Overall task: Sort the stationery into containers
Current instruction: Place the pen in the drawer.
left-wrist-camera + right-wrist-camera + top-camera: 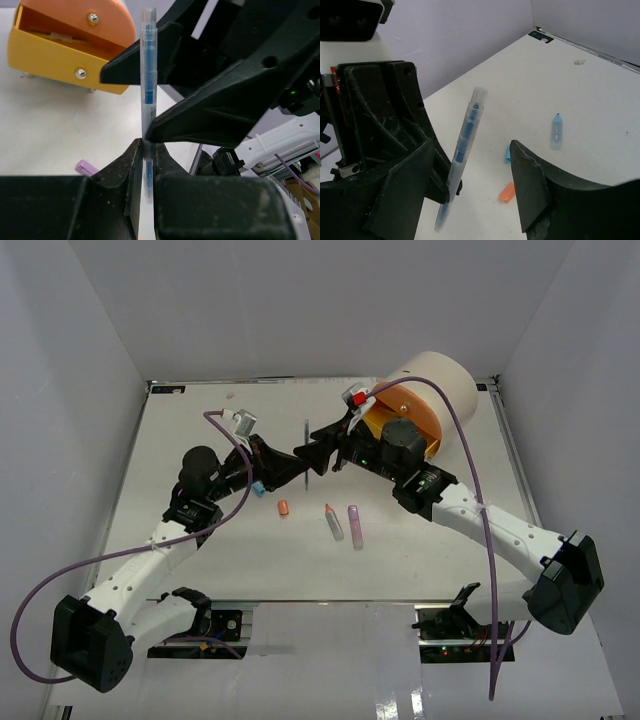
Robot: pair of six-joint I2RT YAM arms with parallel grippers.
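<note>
I see left jaws pinching one blue pen (pixel 148 75) upright above the counter (pixel 300 570), with right jaws spread either side of it. I count five loose pieces on the counter: purple marker (pixel 355 525), grey pen (pixel 333 523), orange cap (pixel 284 508), teal cap (pixel 507 152), blue-tipped marker (pixel 556 131).

The left arm (pixel 140 565) and right arm (pixel 500 525) share white link shells, black joint housings, scuffed black wedge-shaped fingers (pixel 540 185) and looping purple cables (pixel 490 590).
</note>
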